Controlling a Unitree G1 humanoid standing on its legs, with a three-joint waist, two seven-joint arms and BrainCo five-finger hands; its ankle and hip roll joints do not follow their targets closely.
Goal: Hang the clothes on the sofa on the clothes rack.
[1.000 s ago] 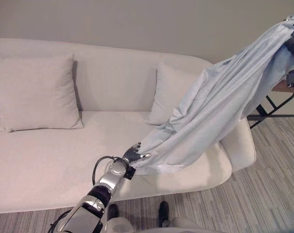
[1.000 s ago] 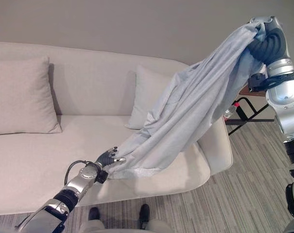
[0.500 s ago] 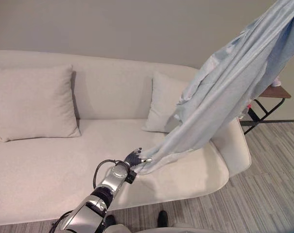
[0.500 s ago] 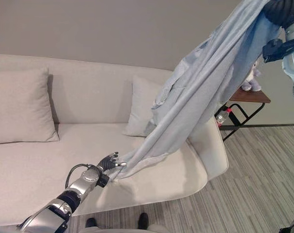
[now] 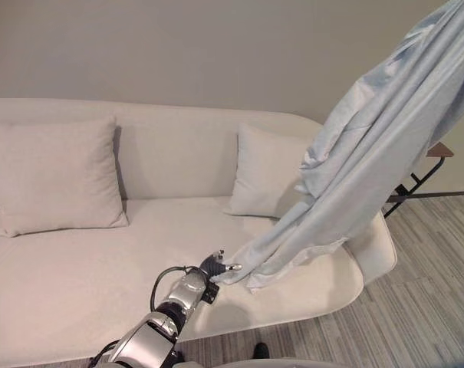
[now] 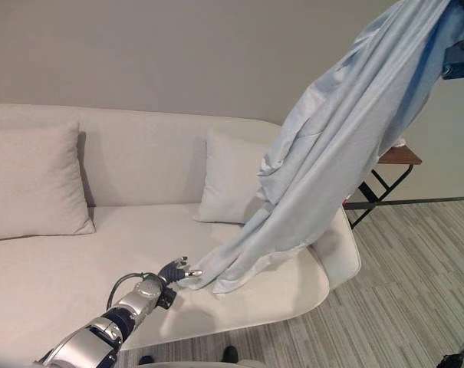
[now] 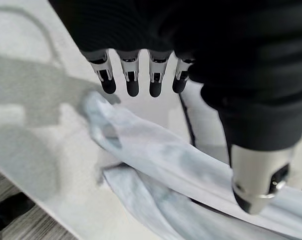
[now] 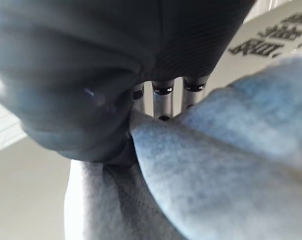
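The left hand (image 5: 213, 266), low at center frame, has relaxed, spread fingers just above the hem of a pale blue shirt (image 5: 370, 161) that rises to the upper right corner above the sofa (image 5: 78, 261). The right wrist view adds the right hand (image 8: 116, 100) pinching the bunched top. Lifting higher should clear the hem cleanly.

Cream sofa (image 5: 78, 261) with two pillows, grey wall (image 5: 178, 46), striped floor (image 5: 431, 307).

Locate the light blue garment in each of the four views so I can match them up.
Left eye view: the light blue garment slants from upper right to the sofa seat.
Right eye view: same slant.
Left wrist view: lower folds.
Right wrist view: close.
Shared landmark: sofa.
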